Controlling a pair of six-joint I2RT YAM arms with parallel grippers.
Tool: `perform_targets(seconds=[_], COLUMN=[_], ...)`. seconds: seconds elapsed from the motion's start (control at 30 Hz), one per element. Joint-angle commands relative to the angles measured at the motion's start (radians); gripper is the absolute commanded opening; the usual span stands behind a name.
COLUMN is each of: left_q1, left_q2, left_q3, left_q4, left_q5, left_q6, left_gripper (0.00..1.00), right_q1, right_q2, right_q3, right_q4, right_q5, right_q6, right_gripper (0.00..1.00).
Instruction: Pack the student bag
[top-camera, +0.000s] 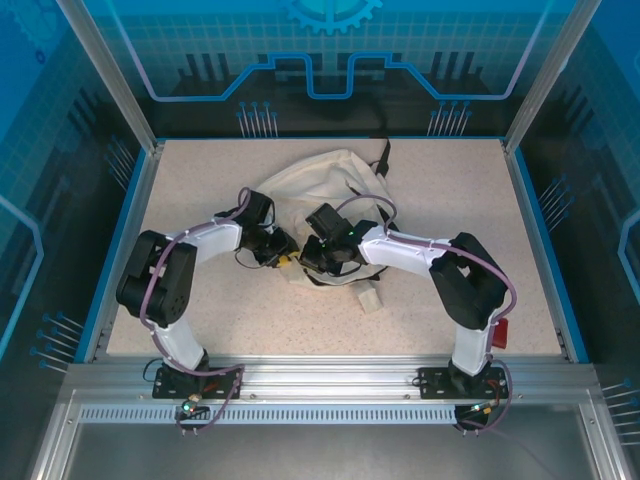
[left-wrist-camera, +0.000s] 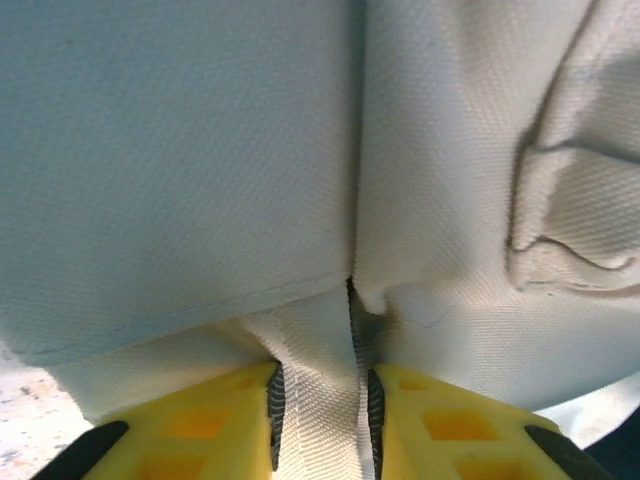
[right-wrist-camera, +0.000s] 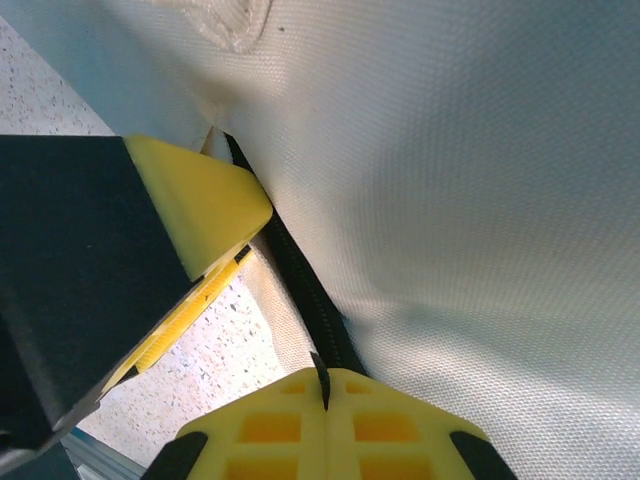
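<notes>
The cream student bag (top-camera: 322, 178) lies crumpled at the middle of the desk (top-camera: 470, 210), toward its far side. At the bag's near edge, the left gripper (left-wrist-camera: 320, 400) is closing on a fold of its fabric, jaws still open. Just beside it, the right gripper (right-wrist-camera: 325, 385) is clamped tight on the black zip trim (right-wrist-camera: 300, 290).
</notes>
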Motion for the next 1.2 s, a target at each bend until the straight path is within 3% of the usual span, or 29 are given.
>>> perform_targets(seconds=[0.0,0.33,0.53,0.9,1.17], left_q1=[-0.011,-0.01,-0.009,0.01,0.043], left_q2=[0.007,-0.05,-0.077,-0.101,-0.135], left_q3=[0.03,0.018,0.012,0.001,-0.006], left_q4=[-0.056,-0.061,-0.053,-0.057,-0.062], left_q5=[-0.017,-0.043,-0.062,-0.111,-0.131], left_q6=[0.022,0.021,0.017,0.032,0.04], left_gripper=[0.25,0.14,0.01,0.0,0.0], right_q1=[0.012,0.01,0.012,0.046,0.07], right_q2=[-0.043,-0.053,-0.038,-0.123,-0.198], right_q3=[-0.01,-0.007,0.016,0.043,0.016], right_q4=[-0.028,-0.076,-0.116,-0.357,-0.475], right_q5=[0.01,0.055,0.065,0.234,0.366], right_q6=[-0.014,-0.02,-0.039,-0.207,-0.223], right_gripper=[0.01,0.01,0.0,0.0,0.0])
